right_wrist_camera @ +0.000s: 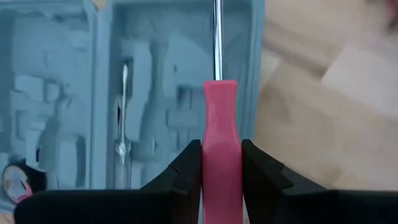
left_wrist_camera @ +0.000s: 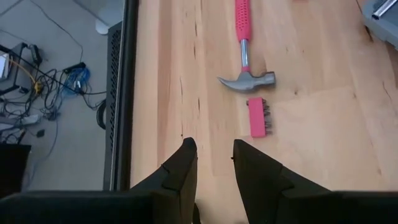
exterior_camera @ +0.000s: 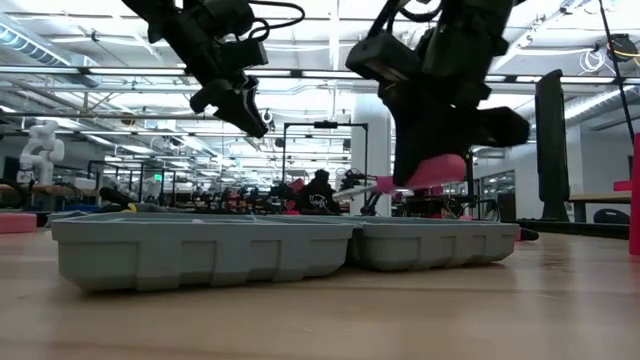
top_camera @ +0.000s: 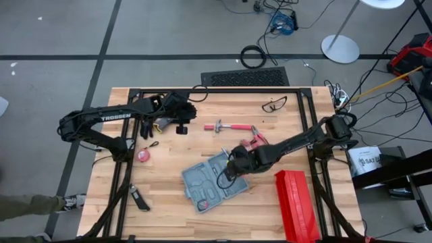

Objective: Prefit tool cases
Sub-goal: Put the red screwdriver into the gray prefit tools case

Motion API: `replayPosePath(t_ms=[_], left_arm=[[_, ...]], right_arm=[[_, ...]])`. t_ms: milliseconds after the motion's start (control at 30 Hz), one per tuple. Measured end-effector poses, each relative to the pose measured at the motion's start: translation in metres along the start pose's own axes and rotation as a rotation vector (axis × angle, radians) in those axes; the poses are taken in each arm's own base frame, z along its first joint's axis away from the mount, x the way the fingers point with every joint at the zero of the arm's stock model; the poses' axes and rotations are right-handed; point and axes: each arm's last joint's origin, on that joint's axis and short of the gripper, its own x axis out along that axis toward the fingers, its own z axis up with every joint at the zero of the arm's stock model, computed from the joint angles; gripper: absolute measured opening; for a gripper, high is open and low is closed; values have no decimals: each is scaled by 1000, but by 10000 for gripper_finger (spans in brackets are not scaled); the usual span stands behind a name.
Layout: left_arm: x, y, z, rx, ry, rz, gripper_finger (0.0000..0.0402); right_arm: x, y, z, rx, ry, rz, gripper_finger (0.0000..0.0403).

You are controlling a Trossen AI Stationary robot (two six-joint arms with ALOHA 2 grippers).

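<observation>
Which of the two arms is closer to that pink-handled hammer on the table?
Left. The left pincer hangs beside the hammer, at its head end, empty and slightly open. The right pincer is farther off, over the open tool case, holding a pink screwdriver.

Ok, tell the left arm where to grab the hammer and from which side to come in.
Grip the hammer across its pink handle, coming straight down from above. It lies flat on the table with bare wood along both sides of the handle, while the bit holder crowds the steel head. The left gripper, open, hovers nearby.
</observation>
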Motion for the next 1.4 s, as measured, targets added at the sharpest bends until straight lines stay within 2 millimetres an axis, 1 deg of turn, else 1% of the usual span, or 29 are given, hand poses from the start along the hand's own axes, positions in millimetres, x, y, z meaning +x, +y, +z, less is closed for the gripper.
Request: replayPosePath(t_ms=[167, 367, 533, 800, 1067, 1100, 1133, 1267, 1333, 1400], left_arm=[[0, 0, 0, 2, -3, -5, 109], [0, -1, 0, -1, 0, -14, 109], [0, -2, -2, -7, 18, -29, 109], [0, -4, -4, -8, 33, -51, 109], [0, -4, -4, -8, 32, -50, 109], [0, -4, -4, -8, 32, -50, 109], [0, -4, -4, -8, 32, -50, 109], [0, -4, -4, -8, 32, -50, 109], [0, -4, -4, -8, 32, -50, 109], [0, -4, -4, -8, 32, -50, 109]], right_arm=[[7, 5, -17, 54, 14, 6, 74], [13, 6, -27, 82, 20, -18, 74], [16, 6, -27, 83, -1, -27, 74], [22, 3, -28, 77, 10, -67, 74], [22, 3, -28, 77, 11, -68, 74], [22, 3, -28, 77, 12, -67, 78], [22, 3, -28, 78, 12, -67, 92], [22, 3, -28, 104, 12, -67, 159], [22, 3, -28, 105, 12, -67, 174], [22, 3, -28, 109, 14, -67, 176]])
